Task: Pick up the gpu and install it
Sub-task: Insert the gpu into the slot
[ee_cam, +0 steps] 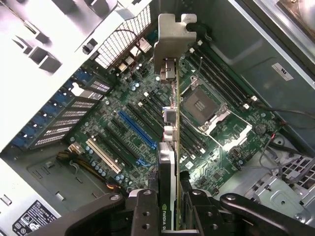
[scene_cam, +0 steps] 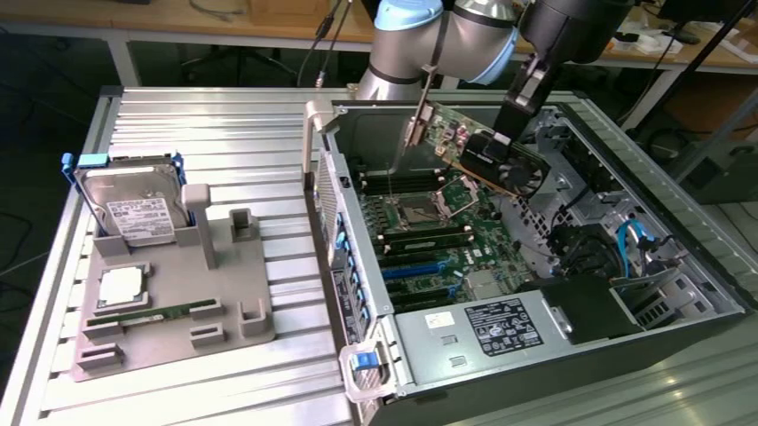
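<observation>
Exterior view, Kit asks: arm pose?
Jo: Arm (scene_cam: 409,44) reaches down from twelve o'clock into the open case (scene_cam: 693,240); gripper (scene_cam: 512,142) points downward.
Kit: Jaws?
Jo: Clamped on the gpu (scene_cam: 480,151), held tilted above the motherboard (scene_cam: 438,248), at one o'clock of the CPU socket (scene_cam: 423,211), bracket end toward ten.

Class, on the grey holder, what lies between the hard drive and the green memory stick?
A square silver chip lies in the holder between the hard drive and the memory stick, as the exterior view shows.
</observation>
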### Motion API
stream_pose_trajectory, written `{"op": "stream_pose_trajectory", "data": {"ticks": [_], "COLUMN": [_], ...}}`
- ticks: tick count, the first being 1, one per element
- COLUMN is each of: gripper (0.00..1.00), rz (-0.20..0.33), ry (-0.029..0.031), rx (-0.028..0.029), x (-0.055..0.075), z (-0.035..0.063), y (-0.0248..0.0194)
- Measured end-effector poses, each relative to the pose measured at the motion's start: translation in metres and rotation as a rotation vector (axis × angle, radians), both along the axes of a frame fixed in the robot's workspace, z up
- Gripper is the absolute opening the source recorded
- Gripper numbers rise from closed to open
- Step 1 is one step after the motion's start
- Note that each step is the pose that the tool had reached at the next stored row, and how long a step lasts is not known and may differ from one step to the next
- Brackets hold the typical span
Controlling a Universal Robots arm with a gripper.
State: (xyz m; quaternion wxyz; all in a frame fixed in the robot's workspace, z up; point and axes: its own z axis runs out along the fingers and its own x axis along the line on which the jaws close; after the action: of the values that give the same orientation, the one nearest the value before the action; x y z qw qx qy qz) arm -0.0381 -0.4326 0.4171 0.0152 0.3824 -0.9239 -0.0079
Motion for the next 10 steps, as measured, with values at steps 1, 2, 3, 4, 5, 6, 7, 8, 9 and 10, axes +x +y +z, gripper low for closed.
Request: {"op": "stream_pose_trajectory", "data": {"ticks": [1,2,3,4,5,6,7,8,9,10], "gripper": [0.27,0.27,0.27,0.27,0.27,0.27,0.27,0.27,0.27,0.27], "rz": [0.008,0.017,0.023,0.033,0.038,0.043,0.050,0.058,0.067,0.078], "ry": [0.0000,0.0000,0.0000,0.0000,0.0000,0.0000,0.0000,0.0000,0.0000,0.0000], "rx": [0.0000,0.0000,0.0000,0.0000,0.0000,0.0000,0.0000,0.0000,0.0000,0.0000], "x": [0.0000,0.0000,0.0000,0.0000,0.0000,0.0000,0.0000,0.0000,0.0000,0.0000], "z": [0.0000,0.0000,0.0000,0.0000,0.0000,0.0000,0.0000,0.0000,0.0000,0.0000], "y": [0.0001,0.0001,0.0002,0.0002,0.0002,0.0003,0.0003,0.0004,0.0004,0.0005]}}
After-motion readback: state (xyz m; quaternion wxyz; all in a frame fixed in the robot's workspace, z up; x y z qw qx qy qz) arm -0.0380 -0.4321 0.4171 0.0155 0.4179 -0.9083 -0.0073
